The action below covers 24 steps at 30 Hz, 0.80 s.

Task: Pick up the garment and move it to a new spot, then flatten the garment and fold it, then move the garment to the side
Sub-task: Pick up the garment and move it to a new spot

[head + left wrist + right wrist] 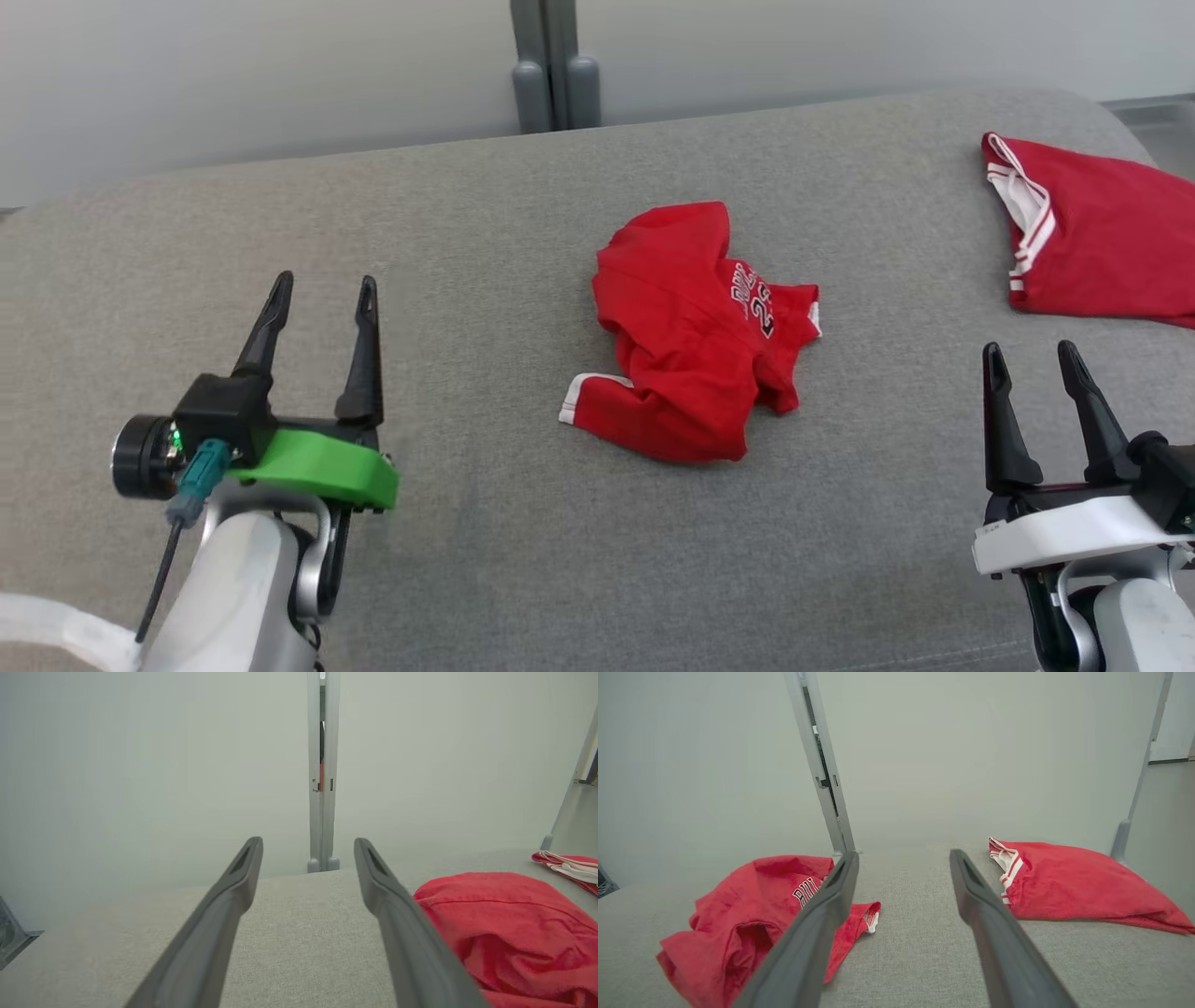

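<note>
A crumpled red garment [695, 336] with white trim and dark lettering lies in a heap at the middle of the grey padded surface [523, 523]. It also shows at the right in the left wrist view [509, 924] and at the left in the right wrist view [756, 910]. My left gripper [322, 294] hovers open at the lower left, well left of the garment, with nothing between its fingers. My right gripper [1032, 359] stands open at the lower right, apart from the garment and holding nothing.
A second red garment [1097, 233] with white striped trim lies flattened at the far right edge of the surface, also seen in the right wrist view [1073, 886]. A grey post [555, 65] rises behind the surface against a pale wall.
</note>
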### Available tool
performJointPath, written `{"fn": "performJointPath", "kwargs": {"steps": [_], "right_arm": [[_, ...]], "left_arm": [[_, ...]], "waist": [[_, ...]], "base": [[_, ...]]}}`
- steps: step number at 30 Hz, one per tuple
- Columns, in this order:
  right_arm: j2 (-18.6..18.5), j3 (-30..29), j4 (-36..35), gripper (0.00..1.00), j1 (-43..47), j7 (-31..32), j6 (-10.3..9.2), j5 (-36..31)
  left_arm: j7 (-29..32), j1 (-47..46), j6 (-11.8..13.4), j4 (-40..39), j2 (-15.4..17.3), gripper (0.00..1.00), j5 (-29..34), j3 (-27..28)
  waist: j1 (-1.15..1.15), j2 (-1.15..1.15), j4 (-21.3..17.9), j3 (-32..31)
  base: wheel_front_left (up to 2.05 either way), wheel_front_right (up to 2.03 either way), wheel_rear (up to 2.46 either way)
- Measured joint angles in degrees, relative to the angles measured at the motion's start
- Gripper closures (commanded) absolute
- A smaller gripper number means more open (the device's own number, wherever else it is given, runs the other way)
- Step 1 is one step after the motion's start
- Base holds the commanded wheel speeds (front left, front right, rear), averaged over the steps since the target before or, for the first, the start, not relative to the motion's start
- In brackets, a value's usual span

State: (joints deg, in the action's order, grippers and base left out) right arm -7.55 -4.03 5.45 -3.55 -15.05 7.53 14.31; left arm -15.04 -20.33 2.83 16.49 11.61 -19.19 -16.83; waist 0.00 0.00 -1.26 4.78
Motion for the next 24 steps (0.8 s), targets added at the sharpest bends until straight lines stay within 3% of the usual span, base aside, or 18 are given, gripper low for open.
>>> {"fn": "performJointPath", "kwargs": {"steps": [11,24], "right_arm": [[-0.42,1.45,0.42,0.00,1.41,-0.01,0.00,-0.44],[-0.49,1.74,0.51,0.00,4.97,0.52,0.00,-1.00]], "left_arm": [[0.00,10.82,-0.63,-6.90,1.82,0.00,0.37,5.24],[0.00,20.89,-2.91,-11.14,2.76,0.00,1.18,8.15]], "waist": [[0.00,0.00,5.95,-2.58],[0.00,0.00,7.76,-6.00]], "base": [[0.00,0.00,0.00],[0.00,0.00,0.00]]}}
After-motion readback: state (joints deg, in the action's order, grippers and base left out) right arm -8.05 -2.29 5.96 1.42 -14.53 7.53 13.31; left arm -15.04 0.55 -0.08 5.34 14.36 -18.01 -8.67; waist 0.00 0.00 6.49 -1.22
